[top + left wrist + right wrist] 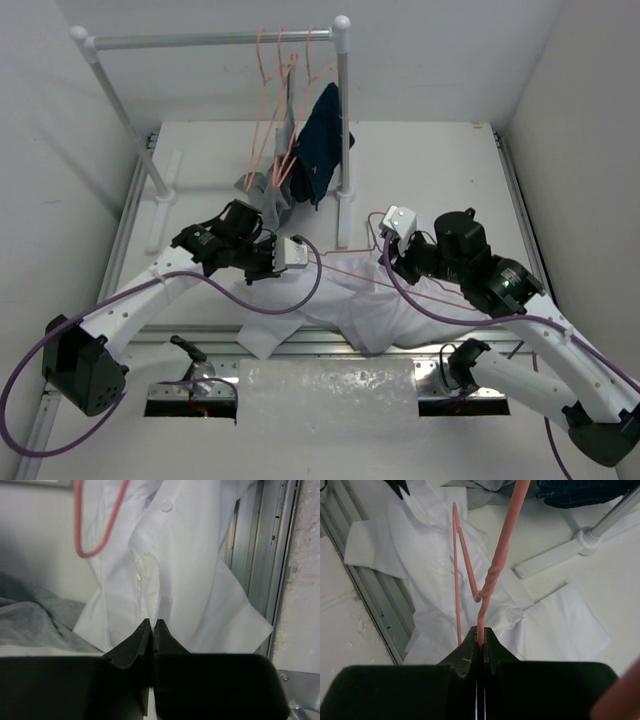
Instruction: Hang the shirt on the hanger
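White arm links (140,297), black joints (85,370) — looping purple cables (270,311).

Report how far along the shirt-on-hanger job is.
Done: the right gripper is shut on the hanger near its twisted neck. In hand: the left gripper seems to pinch the shirt at its front. Left: the wire lies over the cloth, not inside it, and the shirt lies crumpled on the table, so threading both shoulders remains.

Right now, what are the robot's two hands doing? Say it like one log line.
left gripper: shut on shirt | right gripper: shut on hanger wire | shirt: crumpled on table, not hung yet
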